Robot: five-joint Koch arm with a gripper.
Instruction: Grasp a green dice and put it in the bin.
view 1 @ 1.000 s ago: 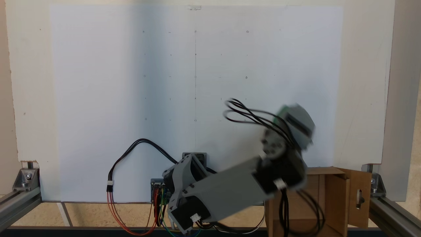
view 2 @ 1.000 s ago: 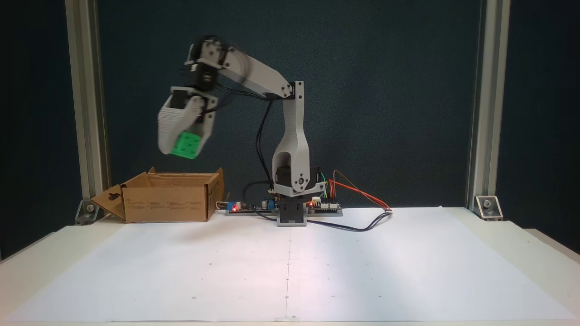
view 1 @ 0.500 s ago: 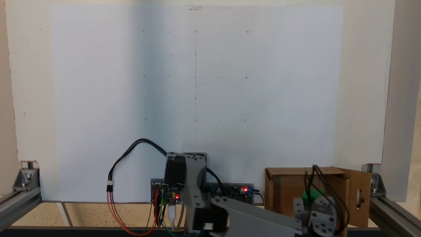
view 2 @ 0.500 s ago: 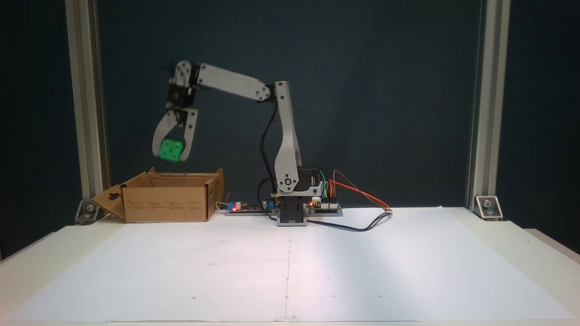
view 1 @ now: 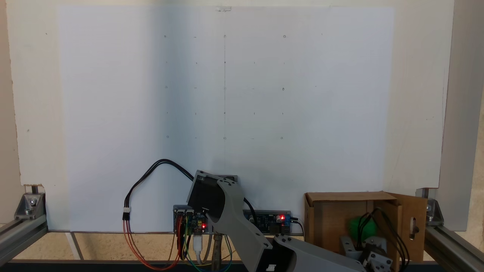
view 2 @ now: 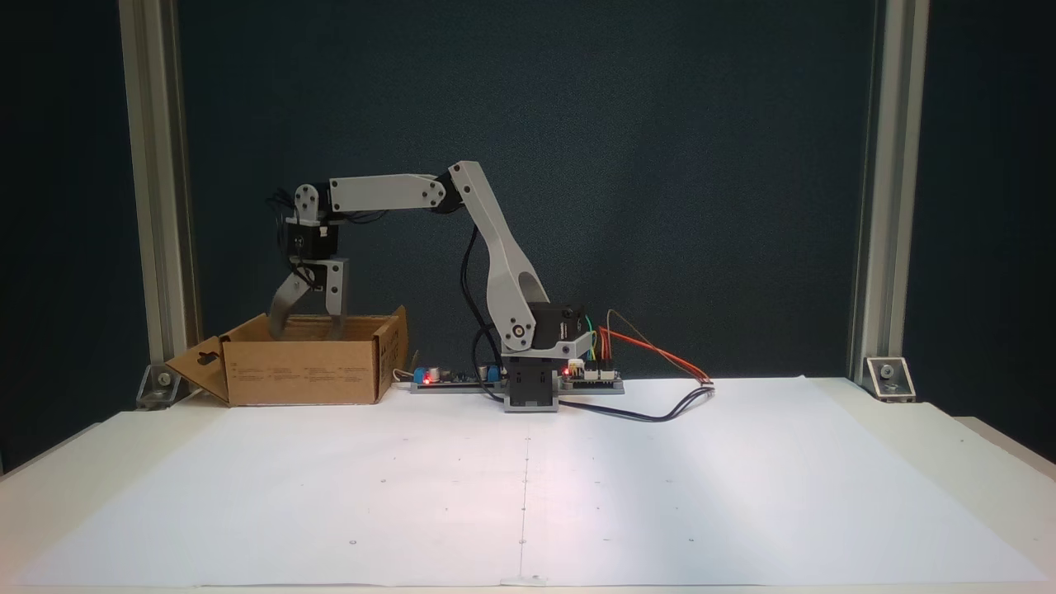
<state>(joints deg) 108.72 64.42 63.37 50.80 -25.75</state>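
We saw the grey end effector [view 2: 305, 334] spread open inside the brown cardboard bin [view 2: 301, 371] at left of frame; the small, blurred green dice [view 1: 355, 226] lay within its walls.

Your green dice [view 1: 357, 226] shows as a blurred green blob inside the bin [view 1: 329, 215], pips unreadable. Your bin [view 2: 305, 371] is an open brown cardboard box, flaps out, one flap slotted, upright on the desk.
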